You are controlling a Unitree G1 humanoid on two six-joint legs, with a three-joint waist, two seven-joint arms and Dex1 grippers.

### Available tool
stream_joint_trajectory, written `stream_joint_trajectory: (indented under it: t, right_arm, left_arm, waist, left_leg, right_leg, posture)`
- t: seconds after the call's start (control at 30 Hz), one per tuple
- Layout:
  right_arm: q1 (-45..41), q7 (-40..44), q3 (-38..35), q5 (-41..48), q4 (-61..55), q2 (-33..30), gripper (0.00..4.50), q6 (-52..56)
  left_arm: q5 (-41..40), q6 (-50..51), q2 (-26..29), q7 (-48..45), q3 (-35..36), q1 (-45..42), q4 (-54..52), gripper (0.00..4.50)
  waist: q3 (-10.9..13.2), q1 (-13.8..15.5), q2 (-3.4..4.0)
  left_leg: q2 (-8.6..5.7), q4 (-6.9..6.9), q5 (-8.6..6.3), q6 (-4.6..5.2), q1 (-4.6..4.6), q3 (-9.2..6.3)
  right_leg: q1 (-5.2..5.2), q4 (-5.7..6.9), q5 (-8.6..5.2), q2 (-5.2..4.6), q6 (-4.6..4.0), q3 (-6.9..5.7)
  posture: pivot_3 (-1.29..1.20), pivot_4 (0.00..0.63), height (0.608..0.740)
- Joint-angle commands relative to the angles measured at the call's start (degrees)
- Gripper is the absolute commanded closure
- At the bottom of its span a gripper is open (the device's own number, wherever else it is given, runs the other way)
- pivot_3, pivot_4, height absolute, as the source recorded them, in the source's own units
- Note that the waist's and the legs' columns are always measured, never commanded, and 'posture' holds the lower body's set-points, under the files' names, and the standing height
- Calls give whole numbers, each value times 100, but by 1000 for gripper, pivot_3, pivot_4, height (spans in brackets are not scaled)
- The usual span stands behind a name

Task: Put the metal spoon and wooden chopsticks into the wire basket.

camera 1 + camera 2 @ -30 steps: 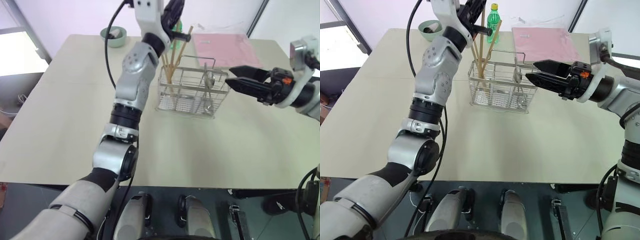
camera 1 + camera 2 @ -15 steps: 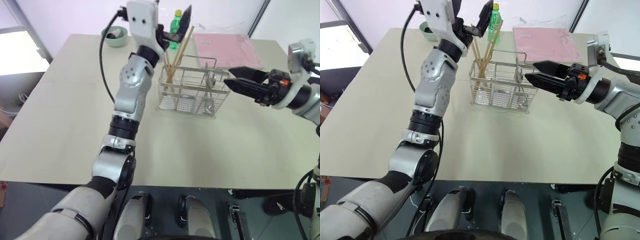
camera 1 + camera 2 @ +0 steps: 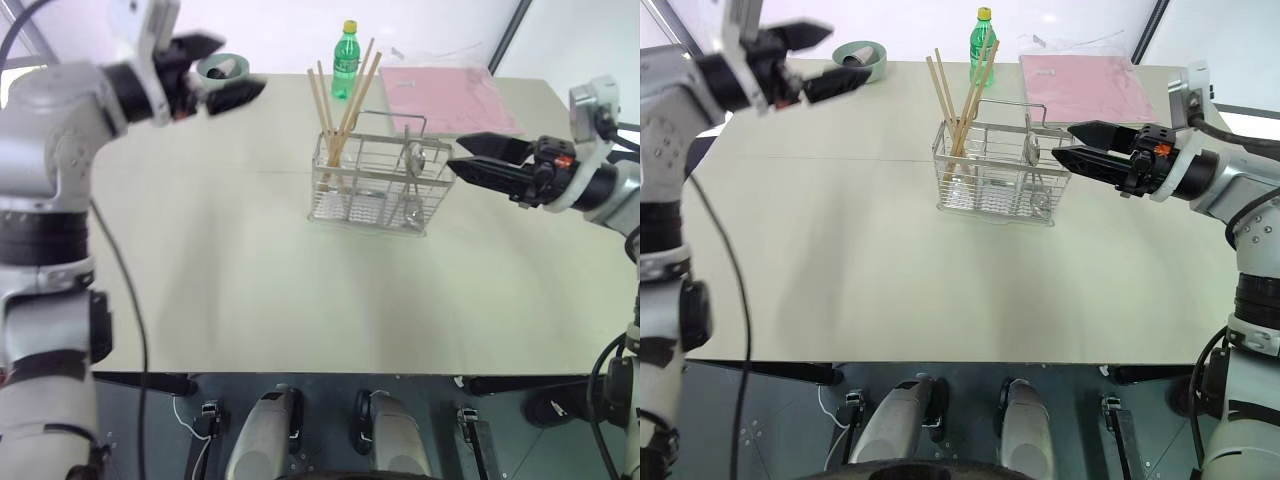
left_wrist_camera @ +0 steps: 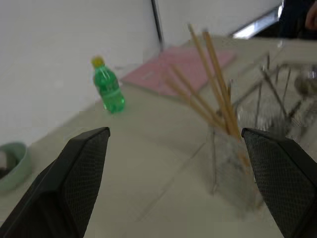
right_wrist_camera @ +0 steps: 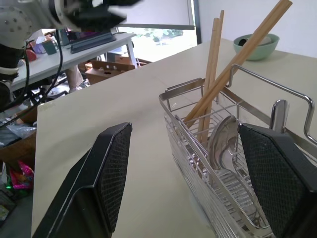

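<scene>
The wire basket stands on the beige table, right of centre. Several wooden chopsticks lean upright in its left compartment, their tops fanning out above the rim. The metal spoon stands in the right compartment. My left gripper hovers open and empty at the table's far left, well apart from the basket. In the left wrist view the left gripper faces the chopsticks. My right gripper is open and empty, level with the basket's right end and a little short of it.
A green bottle stands behind the basket at the table's far edge. A pink folder lies at the back right. A pale green bowl sits at the back left, close to my left gripper.
My left gripper opened, let go of the chopsticks, which now stand in the basket, and swung away to the left. The right arm stayed put.
</scene>
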Motion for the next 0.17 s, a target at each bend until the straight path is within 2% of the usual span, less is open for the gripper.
stream_joint_trajectory:
  t: [0.03,0.17]
  right_arm:
    - [-199,157,-15,-88,5,-126,986,-136]
    - [-263,207,36,-173,55,-92,986,-158]
  left_arm:
    - [-3,-14,321,-346,37,138,-500,30]
    - [-38,96,365,-370,95,252,-657,30]
  waist:
    - [0,11,0]
    - [1,20,0]
  left_leg:
    - [0,0,0,-1,0,-1]
    - [0,0,-1,-1,-1,-1]
  right_leg:
    - [-1,-1,0,0,0,0]
    - [-2,-2,0,-3,0,1]
  posture:
    - [0,150,686]
    - [0,150,686]
